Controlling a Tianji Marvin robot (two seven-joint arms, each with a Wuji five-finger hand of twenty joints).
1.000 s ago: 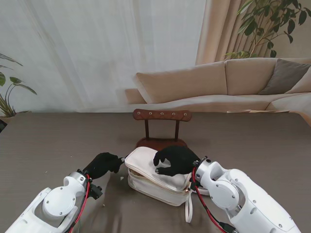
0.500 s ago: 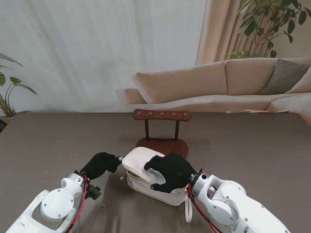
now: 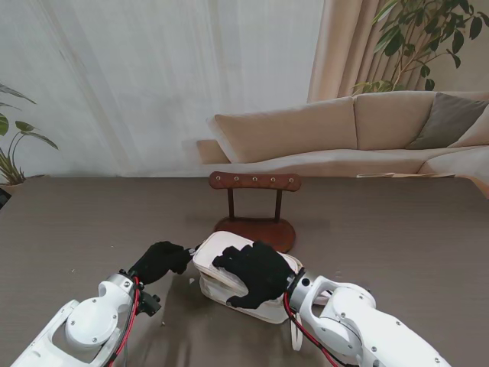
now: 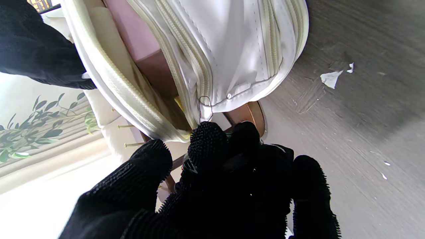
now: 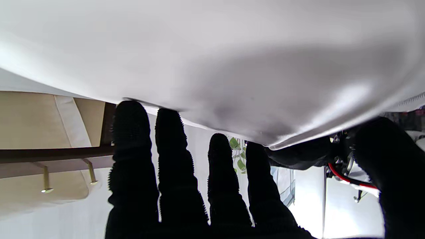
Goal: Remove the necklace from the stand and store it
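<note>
Right hand flat on pouch — left hand pinching pouch edge.

Stand: a dark wooden bar on two posts with an oval base is standing upright on the tabletop, its peg row showing bare.
Pouch: a cream zippered pouch is lying just in front of the stand's base, its lid being pressed flat.
Necklace: cannot be made out.

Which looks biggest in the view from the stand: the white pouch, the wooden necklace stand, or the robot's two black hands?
1. White pouch
2. Wooden necklace stand
3. Right hand
4. Left hand

The pouch is partly hidden under the right hand, and the stand sits farther from me, so the top two are close.
</note>
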